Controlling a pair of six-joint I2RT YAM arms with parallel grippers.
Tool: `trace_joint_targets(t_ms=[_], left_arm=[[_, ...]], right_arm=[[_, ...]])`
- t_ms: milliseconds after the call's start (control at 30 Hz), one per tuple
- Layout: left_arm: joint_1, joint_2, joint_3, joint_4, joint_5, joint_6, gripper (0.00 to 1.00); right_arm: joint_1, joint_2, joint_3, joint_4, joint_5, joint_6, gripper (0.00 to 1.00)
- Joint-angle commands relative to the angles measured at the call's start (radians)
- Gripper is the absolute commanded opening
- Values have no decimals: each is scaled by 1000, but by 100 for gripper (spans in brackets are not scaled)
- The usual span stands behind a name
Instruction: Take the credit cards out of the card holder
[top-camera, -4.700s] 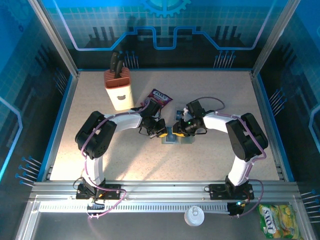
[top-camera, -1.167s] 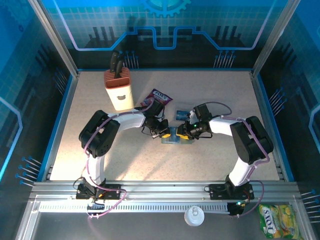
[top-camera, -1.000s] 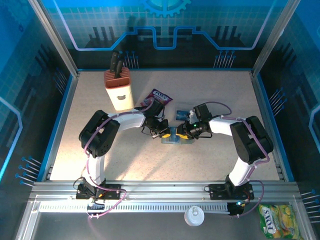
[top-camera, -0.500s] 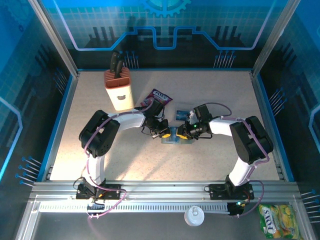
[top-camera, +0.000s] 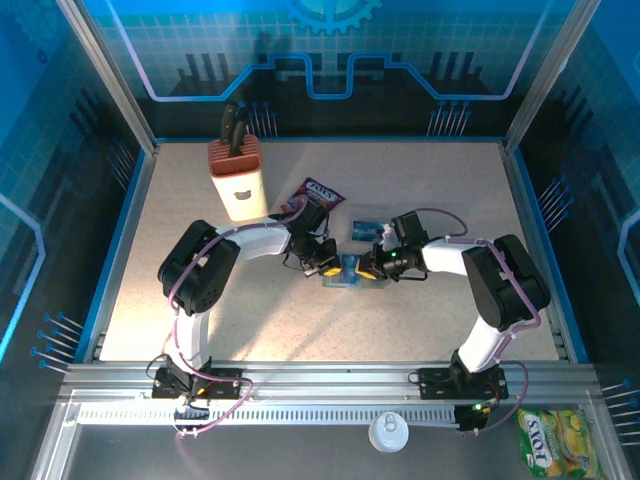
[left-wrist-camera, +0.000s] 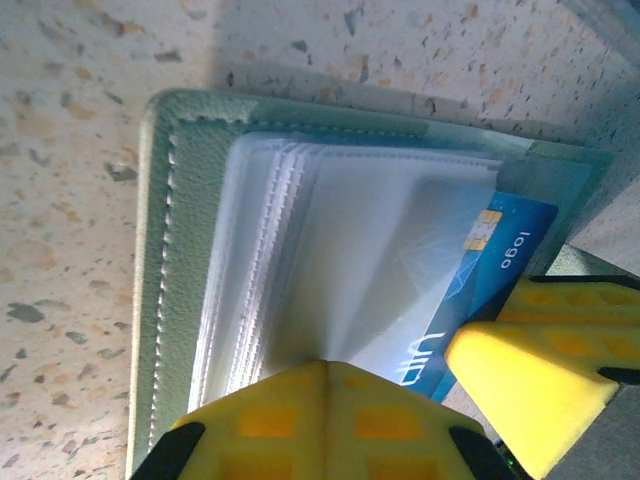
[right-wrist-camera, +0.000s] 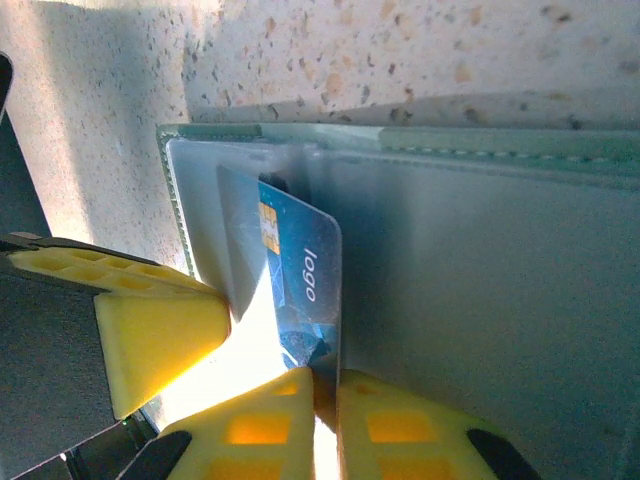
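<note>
Though tiny overhead, blue card (right-wrist-camera: 300, 290) at right claw (right-wrist-camera: 325, 380).

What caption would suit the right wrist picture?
Right hand closes in on a thin blue plastic card sticking out of a grey-green folding wallet.

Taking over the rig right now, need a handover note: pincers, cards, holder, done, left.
Left pincer: shut on the holder's clear sleeves, holding it open on the table.
Right pincer: closing on the blue card, which sticks partway out of a sleeve.
Done: a loose card lies on the table just beyond the holder.
Left: pull the blue card free, set it down, then check the other sleeves for more cards.
</note>
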Motion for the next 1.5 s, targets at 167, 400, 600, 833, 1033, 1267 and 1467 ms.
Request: trace_joint_targets(t_ms=[167,400,600,833,1033,1267,1467], left_arm=[[6,27,-1,-55,-12,-16,0],[6,25,-2,-52,-11,-17,0],[6,24,-3,-46,-9,-16,0],[6,24,-2,-42,-2,-14,0],[6,14,0,-32,9,-10,0],[8,-22,14,-20,11,9,2],[14,-64,22,-51,-26,37,2]], right_arm=[[-44,-47,-16,-79,18,-51,12],[-53,-95,34,-236,74,-143,11],[-51,-119,58,-264,65,-149,10],[-52,-136,83,-274,51,-140,8],[-51,-161,110,-311,57,-151,6],[-51,-178,172,-376,65,-221,3],[-51,-189,255,-497,67,-461,1]])
